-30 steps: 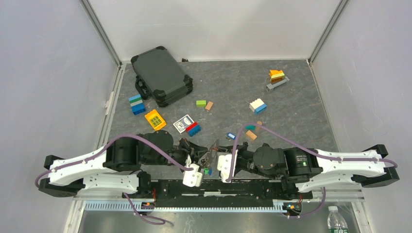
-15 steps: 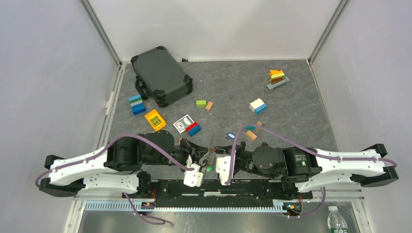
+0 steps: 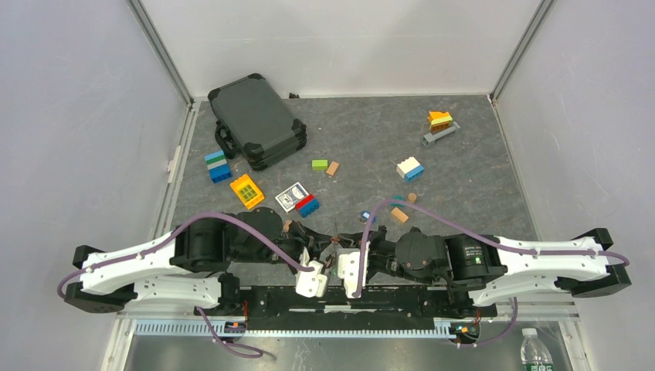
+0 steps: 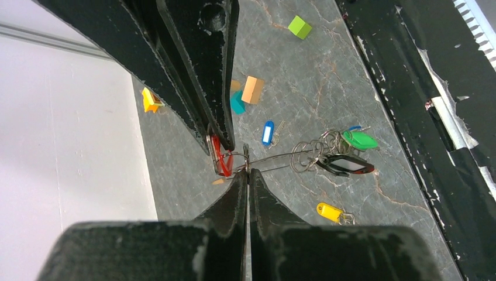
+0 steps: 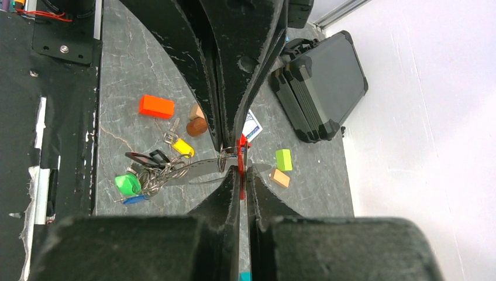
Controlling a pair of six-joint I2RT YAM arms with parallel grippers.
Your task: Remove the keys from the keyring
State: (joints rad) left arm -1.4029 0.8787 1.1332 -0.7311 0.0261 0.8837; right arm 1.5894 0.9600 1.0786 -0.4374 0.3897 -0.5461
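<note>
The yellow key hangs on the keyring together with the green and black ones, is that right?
Not quite. The yellow key lies loose on the table, apart from the keyring; the green key and black key do hang on it. The left wrist view shows this.

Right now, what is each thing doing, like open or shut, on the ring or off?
Left gripper: shut on thin grey metal keyring.
Right gripper: shut on red-headed key.
Green-headed key: on the keyring.
Black-headed key: on the keyring.
Yellow-headed key: off, lying on table.
Blue-and-white-headed key: off, lying on table.
Dark grey hard case: closed.
</note>
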